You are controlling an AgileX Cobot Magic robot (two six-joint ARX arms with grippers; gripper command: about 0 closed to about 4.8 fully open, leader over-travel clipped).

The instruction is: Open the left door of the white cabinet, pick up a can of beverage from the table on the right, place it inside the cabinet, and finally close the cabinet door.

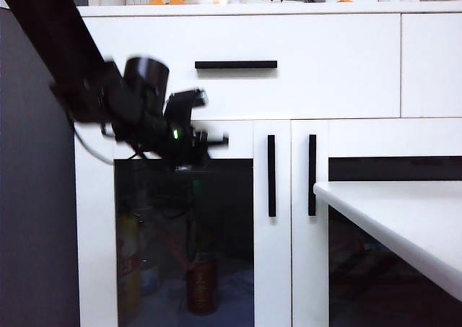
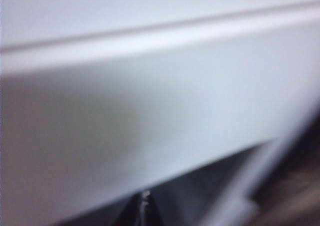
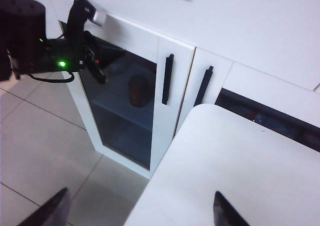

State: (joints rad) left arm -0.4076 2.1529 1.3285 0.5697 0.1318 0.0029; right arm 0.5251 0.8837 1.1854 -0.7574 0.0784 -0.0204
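Note:
The white cabinet [image 1: 339, 74] fills the exterior view. Its left door [image 1: 273, 255] lies flush in the frame, with the black bar handle [image 1: 271, 175] on the right stile. Behind the dark glass stands a red can of beverage [image 1: 202, 284], which also shows in the right wrist view as a can [image 3: 138, 90] on the shelf. My left gripper [image 1: 216, 140] hangs shut and empty in front of the door's top rail, its pinched tips [image 2: 145, 200] close to a blurred white panel. Over the table [image 3: 240, 166] near its corner, my right gripper [image 3: 139, 215] stands wide open and empty.
A yellow bottle [image 1: 130, 269] stands inside the cabinet behind the glass, left of the can. The drawer's horizontal handle [image 1: 236, 64] is above the doors, and the right door's handle [image 1: 312, 174] sits beside the left one. The table's edge [image 1: 375, 219] juts in front of the right door. Tiled floor [image 3: 40, 136] lies below.

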